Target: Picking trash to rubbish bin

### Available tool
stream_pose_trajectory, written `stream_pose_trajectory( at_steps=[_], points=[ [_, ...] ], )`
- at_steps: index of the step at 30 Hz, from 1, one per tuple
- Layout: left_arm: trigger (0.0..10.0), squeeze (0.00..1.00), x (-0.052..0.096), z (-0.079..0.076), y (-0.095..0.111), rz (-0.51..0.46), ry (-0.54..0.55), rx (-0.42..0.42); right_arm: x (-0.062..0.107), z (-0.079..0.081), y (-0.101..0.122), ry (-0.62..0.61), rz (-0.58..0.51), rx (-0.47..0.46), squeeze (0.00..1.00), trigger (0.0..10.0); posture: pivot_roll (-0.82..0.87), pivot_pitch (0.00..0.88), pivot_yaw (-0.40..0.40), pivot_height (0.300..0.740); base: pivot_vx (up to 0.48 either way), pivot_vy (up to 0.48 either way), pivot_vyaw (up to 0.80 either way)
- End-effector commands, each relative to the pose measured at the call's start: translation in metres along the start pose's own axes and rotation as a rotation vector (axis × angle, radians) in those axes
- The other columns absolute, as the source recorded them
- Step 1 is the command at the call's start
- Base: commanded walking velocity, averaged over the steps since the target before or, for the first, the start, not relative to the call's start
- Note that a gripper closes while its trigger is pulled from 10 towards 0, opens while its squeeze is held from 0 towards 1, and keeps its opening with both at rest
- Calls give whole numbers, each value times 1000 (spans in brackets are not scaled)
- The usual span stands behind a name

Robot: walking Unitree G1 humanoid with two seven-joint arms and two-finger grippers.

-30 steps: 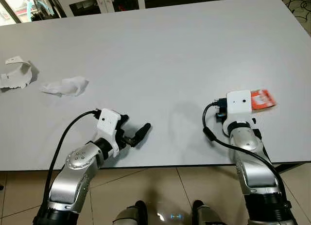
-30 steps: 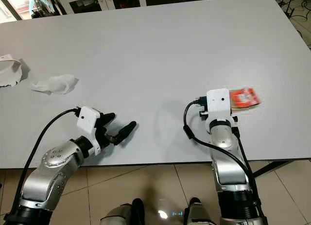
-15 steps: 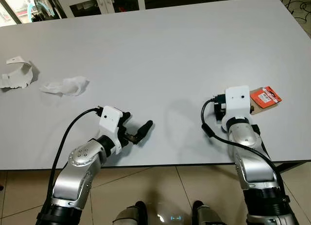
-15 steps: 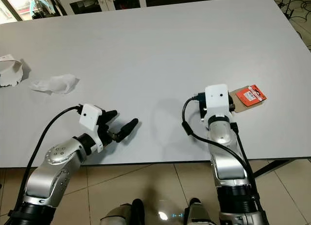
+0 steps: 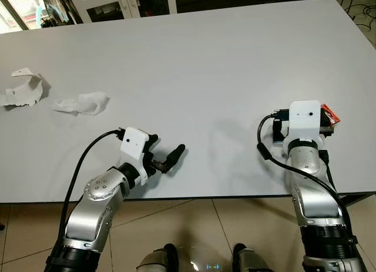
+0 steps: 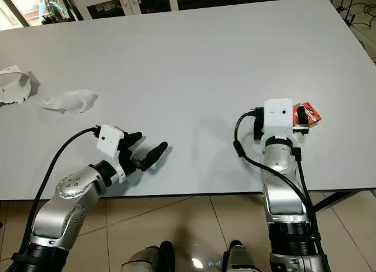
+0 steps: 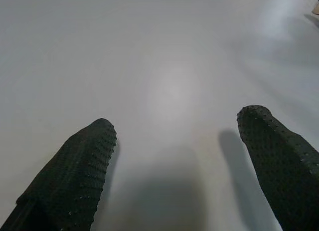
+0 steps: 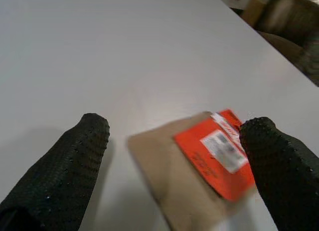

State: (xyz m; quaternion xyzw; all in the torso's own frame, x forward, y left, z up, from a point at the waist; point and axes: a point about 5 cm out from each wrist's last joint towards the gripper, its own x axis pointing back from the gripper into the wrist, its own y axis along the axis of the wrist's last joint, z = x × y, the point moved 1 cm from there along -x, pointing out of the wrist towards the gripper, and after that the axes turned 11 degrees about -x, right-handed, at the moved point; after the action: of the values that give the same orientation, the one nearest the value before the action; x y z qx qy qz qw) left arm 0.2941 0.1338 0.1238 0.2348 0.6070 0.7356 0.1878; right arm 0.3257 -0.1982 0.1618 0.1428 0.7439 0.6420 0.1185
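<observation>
One orange packet [image 8: 207,168] lies at the desk's [image 5: 205,60] four o'clock edge, between our right gripper's [image 8: 174,141] wide-spread fingers; we judge closing comes next. Left gripper [image 7: 174,141] hovers wide, empty.

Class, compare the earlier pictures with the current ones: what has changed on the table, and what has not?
The right gripper has shifted to the robot's right, over the orange card packet, fingers open astride it, not yet gripping. The left gripper stays open near the table edge; the crumpled tissue and torn paper lie unmoved.
</observation>
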Motion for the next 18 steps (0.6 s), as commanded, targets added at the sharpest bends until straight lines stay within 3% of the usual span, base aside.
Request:
stream_pose_trajectory(
  at_steps=[1, 18],
  points=[
    [10000, 0, 1, 0, -1, 5, -5, -8, -2, -4, -1, -42, 12, 23, 1000, 10000, 9, 210, 128, 740, 0, 0, 0],
    [10000, 0, 1, 2, 0, 4, -16, -24, -4, -22, -13, -196, 72, 117, 1000, 10000, 10, 223, 140, 740, 0, 0, 0]
  ],
)
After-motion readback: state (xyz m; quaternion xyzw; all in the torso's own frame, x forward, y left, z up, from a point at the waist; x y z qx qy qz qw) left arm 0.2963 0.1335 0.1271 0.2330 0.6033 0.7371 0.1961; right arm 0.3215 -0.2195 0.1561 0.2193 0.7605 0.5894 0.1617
